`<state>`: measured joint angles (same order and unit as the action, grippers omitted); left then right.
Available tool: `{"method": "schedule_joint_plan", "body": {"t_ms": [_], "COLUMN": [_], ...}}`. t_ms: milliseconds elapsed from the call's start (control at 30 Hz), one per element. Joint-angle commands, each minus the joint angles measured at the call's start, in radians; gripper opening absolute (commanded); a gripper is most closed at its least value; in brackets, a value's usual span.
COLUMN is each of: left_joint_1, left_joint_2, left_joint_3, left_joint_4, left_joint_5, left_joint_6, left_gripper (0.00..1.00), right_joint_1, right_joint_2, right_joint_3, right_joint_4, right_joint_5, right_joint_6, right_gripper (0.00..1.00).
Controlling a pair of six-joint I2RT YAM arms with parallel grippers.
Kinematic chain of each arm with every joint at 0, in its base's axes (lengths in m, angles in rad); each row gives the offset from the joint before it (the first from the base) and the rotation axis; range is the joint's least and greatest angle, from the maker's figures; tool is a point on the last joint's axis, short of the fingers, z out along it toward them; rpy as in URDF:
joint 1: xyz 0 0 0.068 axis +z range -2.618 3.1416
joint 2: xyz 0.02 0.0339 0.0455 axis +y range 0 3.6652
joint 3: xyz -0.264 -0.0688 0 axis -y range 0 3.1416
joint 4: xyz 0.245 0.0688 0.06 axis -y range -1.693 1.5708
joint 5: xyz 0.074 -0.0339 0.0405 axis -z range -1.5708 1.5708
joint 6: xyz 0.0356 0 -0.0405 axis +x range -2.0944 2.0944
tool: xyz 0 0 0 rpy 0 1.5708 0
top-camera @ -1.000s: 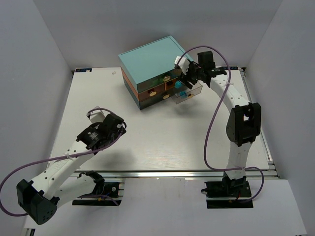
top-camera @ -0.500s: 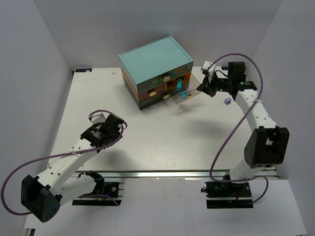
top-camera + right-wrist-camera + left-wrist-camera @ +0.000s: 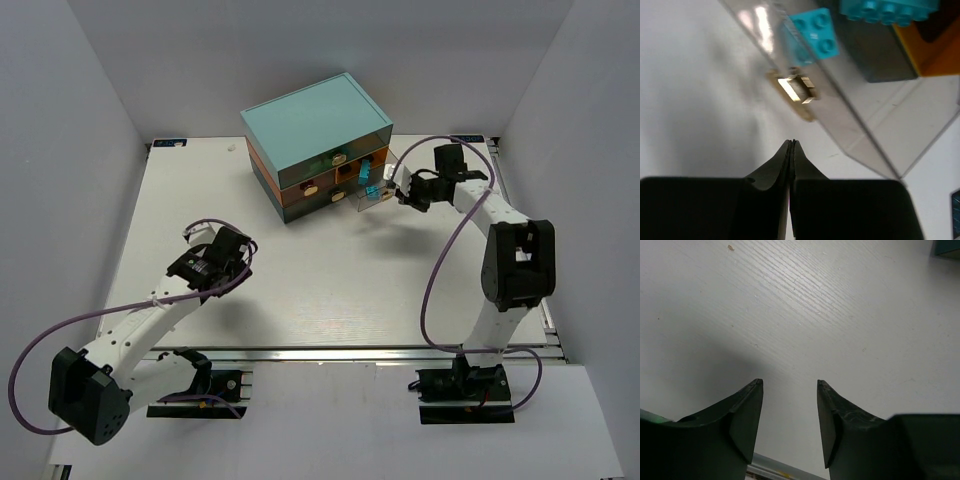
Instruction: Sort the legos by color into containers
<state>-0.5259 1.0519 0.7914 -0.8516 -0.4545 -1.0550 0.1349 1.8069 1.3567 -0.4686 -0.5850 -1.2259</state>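
Nearest, the left gripper [image 3: 789, 390] hangs over the white wood-grain table [image 3: 840, 300], its dark fingers spread apart with nothing between them. Farther out, the right gripper [image 3: 791, 145] has its fingers pressed flat together, gripping nothing. At twelve o'clock from its tips, close but not touching, sits the tan knob [image 3: 797, 90] of the pulled-out clear plastic drawer [image 3: 875, 135]. Inside the drawer, at one o'clock, lies a small cyan-blue studded brick [image 3: 815, 32], with a longer cyan brick [image 3: 890, 7] beyond it. Behind stands the boxy light-teal-topped chest [image 3: 315, 125].
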Motion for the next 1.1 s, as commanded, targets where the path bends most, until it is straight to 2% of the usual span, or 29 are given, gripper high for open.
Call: {"method": "schedule_joint_plan", "body": {"t_ms": [0,167,267,500,633,833,933,1033,1067], "left_joint_1": [0.014,0.023,0.023,0.032,0.032,0.032,0.032,0.032,0.032], "left_joint_2": [-0.047,-0.07,-0.066,-0.058,-0.043,-0.052,-0.07,-0.09,-0.096], "left_joint_3": [-0.012,-0.026,-0.024,-0.023,-0.011,-0.011,-0.02,-0.026,-0.03], "left_joint_4": [0.006,-0.006,-0.012,-0.015,-0.027,-0.046,-0.058,-0.07,-0.069], "left_joint_5": [0.011,0.016,0.019,0.02,0.02,0.014,0.007,-0.001,-0.001], "left_joint_6": [-0.003,-0.019,-0.02,-0.019,-0.017,-0.026,-0.048,-0.062,-0.065], "left_gripper": [0.57,0.67,0.7,0.72,0.72,0.73,0.73,0.74,0.74], "right_joint_1": [0.017,0.046,0.065,0.103,0.126,0.131,0.126,0.091,0.089], "right_joint_2": [0.034,0.135,0.169,0.253,0.301,0.338,0.293,0.167,0.131], "right_joint_3": [0.082,0.188,0.222,0.309,0.349,0.39,0.352,0.164,0.097], "right_joint_4": [0.203,0.228,0.289,0.384,0.502,0.545,0.541,0.608,0.642], "right_joint_5": [0.111,0.122,0.129,0.165,0.205,0.251,0.251,0.214,0.155], "right_joint_6": [0.054,0.129,0.166,0.299,0.382,0.526,0.581,0.675,0.728], "right_gripper": [0.0,0.0,0.0,0.0,0.02,0.0,0.0,0.0,0.08]}}
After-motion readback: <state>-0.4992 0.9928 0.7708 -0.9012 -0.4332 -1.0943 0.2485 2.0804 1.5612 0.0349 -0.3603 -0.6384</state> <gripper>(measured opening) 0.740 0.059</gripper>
